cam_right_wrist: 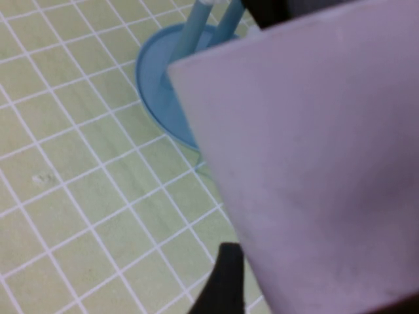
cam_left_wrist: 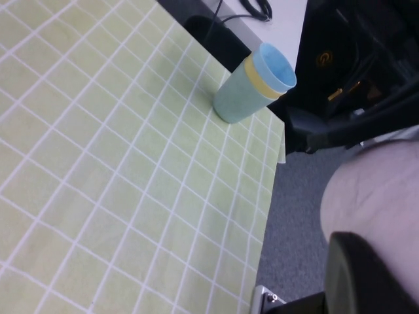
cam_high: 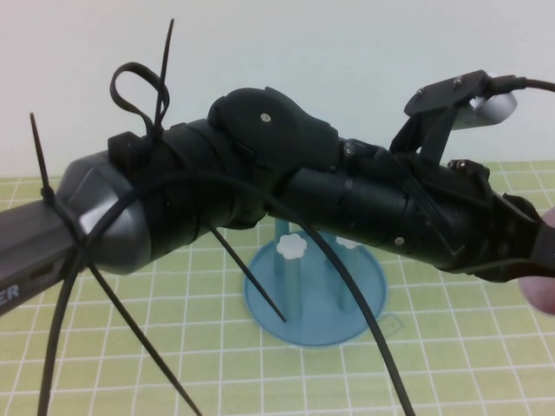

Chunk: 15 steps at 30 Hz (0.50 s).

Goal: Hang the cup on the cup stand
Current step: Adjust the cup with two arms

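Note:
The pale pink cup (cam_high: 542, 297) shows at the right edge of the high view, at the tip of my left arm, which reaches across above the cup stand (cam_high: 286, 314). My left gripper (cam_high: 531, 264) is shut on the cup (cam_left_wrist: 373, 190), with one black finger (cam_left_wrist: 366, 278) against its wall. In the right wrist view the cup (cam_right_wrist: 314, 163) fills the frame and my right gripper (cam_right_wrist: 308, 288) is open, one finger (cam_right_wrist: 226, 284) near its side. The blue stand (cam_right_wrist: 160, 91) lies just beyond the cup. The right arm is out of the high view.
A stack of blue, yellow and green cups (cam_left_wrist: 254, 84) stands near the table edge (cam_left_wrist: 272, 196), with grey floor beyond. Black cables and zip ties (cam_high: 260, 277) hang from the left arm over the green grid mat (cam_high: 173, 347). White flower caps (cam_high: 293, 247) top the posts.

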Each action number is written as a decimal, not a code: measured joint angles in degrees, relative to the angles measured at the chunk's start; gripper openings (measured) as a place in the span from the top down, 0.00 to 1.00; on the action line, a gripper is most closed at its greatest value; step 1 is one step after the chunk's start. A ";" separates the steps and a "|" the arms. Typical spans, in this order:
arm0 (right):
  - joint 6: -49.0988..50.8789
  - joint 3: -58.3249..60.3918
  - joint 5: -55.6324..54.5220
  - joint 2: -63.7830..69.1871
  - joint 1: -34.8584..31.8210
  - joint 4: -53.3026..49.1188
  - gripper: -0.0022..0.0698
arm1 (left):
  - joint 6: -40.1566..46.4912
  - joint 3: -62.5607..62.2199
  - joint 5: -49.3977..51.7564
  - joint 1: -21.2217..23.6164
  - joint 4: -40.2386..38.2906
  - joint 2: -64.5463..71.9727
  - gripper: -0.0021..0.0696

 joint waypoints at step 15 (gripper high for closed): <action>-2.28 -0.08 -0.65 0.34 0.00 2.13 0.01 | -0.05 0.00 -2.36 0.00 2.43 0.00 0.97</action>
